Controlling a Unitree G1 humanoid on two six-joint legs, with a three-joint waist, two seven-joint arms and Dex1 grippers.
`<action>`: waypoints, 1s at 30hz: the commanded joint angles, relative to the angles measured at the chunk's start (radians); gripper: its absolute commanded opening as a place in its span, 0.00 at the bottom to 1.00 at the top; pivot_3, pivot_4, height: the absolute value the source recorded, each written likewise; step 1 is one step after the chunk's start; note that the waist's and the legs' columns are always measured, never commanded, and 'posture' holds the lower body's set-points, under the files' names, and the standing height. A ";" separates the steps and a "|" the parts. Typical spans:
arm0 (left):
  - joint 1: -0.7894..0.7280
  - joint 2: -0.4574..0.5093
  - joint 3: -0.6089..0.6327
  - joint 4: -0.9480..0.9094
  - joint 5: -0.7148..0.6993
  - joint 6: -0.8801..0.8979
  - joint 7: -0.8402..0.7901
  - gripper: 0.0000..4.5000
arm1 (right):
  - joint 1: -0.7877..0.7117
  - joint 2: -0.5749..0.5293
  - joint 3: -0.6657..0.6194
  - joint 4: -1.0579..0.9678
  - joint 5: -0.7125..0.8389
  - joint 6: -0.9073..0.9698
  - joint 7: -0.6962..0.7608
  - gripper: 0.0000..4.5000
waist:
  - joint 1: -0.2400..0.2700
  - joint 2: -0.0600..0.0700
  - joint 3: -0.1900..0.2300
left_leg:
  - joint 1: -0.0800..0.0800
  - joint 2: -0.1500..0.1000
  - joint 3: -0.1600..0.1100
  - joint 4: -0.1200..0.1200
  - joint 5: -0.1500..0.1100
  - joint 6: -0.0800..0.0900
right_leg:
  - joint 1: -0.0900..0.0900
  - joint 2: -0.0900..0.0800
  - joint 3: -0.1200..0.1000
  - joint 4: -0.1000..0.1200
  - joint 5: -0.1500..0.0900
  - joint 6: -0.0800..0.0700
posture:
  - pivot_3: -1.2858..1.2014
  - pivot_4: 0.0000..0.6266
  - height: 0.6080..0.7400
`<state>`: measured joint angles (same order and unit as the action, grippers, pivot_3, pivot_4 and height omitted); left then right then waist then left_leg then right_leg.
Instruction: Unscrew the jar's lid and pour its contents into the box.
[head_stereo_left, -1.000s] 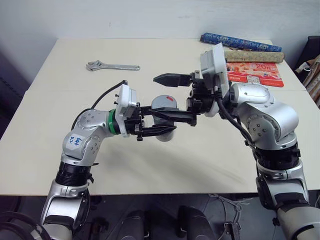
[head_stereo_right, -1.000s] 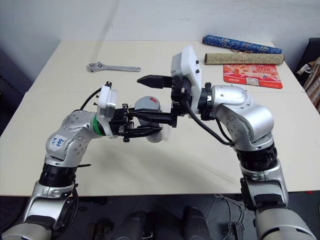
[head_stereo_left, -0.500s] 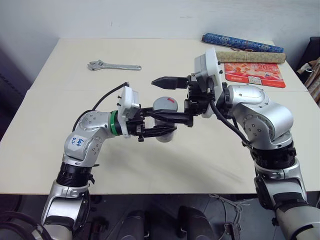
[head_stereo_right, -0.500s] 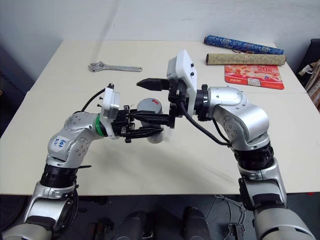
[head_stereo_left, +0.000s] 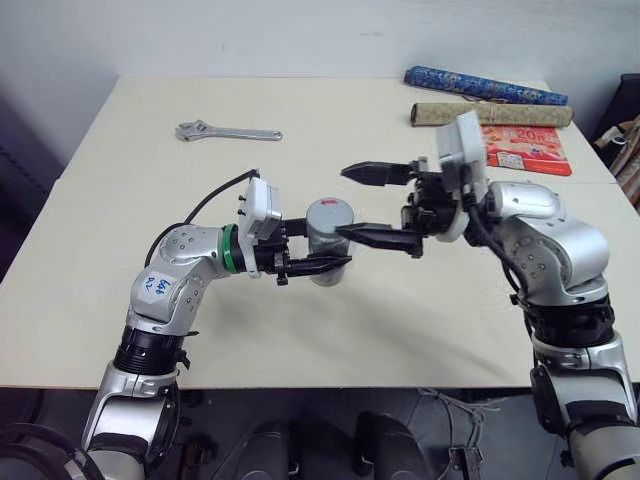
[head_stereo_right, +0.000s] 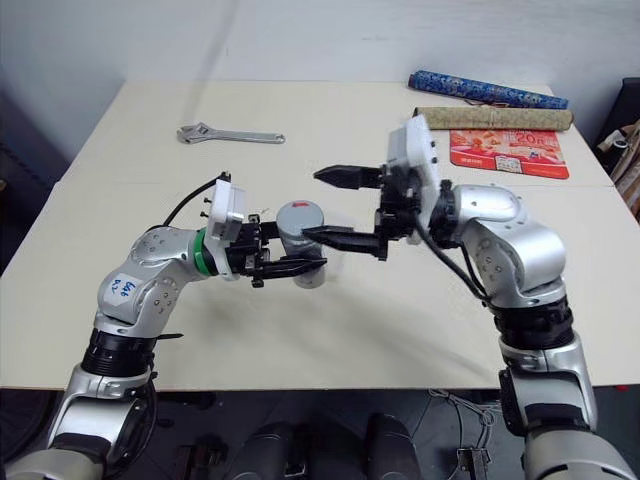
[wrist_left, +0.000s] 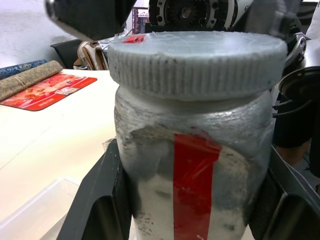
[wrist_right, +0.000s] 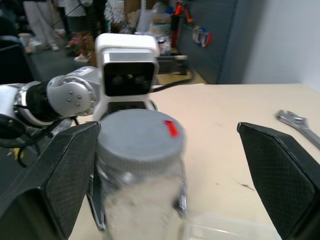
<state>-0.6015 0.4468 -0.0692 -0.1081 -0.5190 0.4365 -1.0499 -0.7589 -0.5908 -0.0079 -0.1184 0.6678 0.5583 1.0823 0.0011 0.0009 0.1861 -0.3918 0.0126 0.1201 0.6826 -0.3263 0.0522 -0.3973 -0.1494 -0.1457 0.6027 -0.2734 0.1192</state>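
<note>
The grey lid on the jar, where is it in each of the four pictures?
Left eye view: the lid tops the jar near the middle, between both grippers.
Right eye view: the lid sits left of centre.
Left wrist view: the lid spans the upper part, close up.
Right wrist view: the lid is low, left of centre.
Shared landmark: the small red mark on the lid's top.

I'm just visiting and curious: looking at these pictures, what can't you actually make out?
- The contents: the jar has clouded walls in the left wrist view, so nothing inside can be told.
- The box: cut off by the left wrist view's edge.
- The jar's lower half in the head views: hidden by the left pincer.
- The wrench: markings too small.
</note>
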 joint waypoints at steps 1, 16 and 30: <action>-0.004 -0.004 0.007 -0.061 -0.026 -0.024 -0.016 0.51 | 0.016 -0.026 -0.038 -0.022 0.019 0.016 0.003 0.99 | -0.002 0.000 0.000 | 0.000 0.000 0.000 0.000 0.000 0.000 | 0.000 0.000 0.000 0.000 0.000 0.000 | 0.52 0.24 1.00; -0.016 -0.017 -0.004 -0.049 -0.008 -0.028 -0.007 0.51 | -0.071 0.088 0.075 -0.203 0.066 0.140 -0.128 0.99 | 0.000 0.000 0.000 | 0.001 0.001 0.000 0.000 0.001 -0.001 | 0.000 0.000 0.001 0.000 0.000 0.000 | 0.52 0.24 1.00; -0.007 -0.012 -0.009 -0.058 -0.004 -0.029 -0.002 0.51 | -0.062 0.076 0.065 -0.113 -0.007 0.078 -0.110 0.99 | -0.003 0.000 0.000 | 0.000 0.001 0.000 0.000 0.000 -0.001 | 0.000 0.000 0.000 0.000 0.000 0.000 | 0.52 0.24 1.00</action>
<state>-0.6025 0.4341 -0.0803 -0.1313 -0.5107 0.4253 -1.0439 -0.8153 -0.4975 0.1054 -0.2341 0.6661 0.6589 0.9665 -0.0024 0.0012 0.1862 -0.3914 0.0131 0.1202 0.6826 -0.3258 0.0515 -0.3974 -0.1490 -0.1454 0.6029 -0.2734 0.1193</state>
